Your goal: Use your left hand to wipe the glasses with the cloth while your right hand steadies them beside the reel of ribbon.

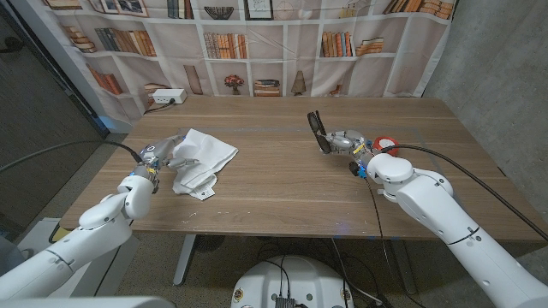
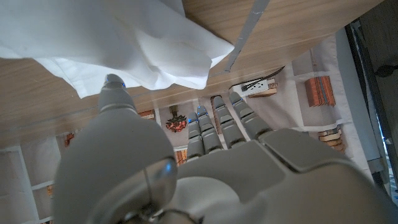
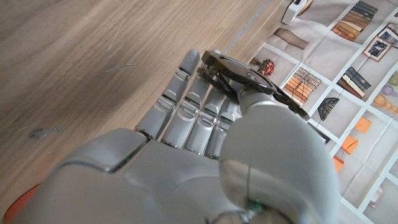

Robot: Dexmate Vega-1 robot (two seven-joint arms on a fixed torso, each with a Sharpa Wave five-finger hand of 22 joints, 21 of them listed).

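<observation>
Black glasses [image 1: 318, 132] stand up off the table at the right, pinched between the thumb and fingers of my right hand [image 1: 346, 143]. In the right wrist view the dark frame [image 3: 244, 76] lies across the fingertips [image 3: 186, 68] under the thumb. A red and white reel of ribbon [image 1: 384, 145] sits just to the right of that hand. The white cloth [image 1: 200, 157] lies crumpled on the table at the left. My left hand [image 1: 152, 159] is at its left edge. In the left wrist view its fingers [image 2: 217, 124] reach out straight, apart from the cloth [image 2: 124, 37], with nothing in them.
The wooden table [image 1: 274, 188] has bare room between the two hands. A white power strip [image 1: 168, 98] sits at the back left corner. A bookshelf-print curtain [image 1: 257, 43] hangs behind the table.
</observation>
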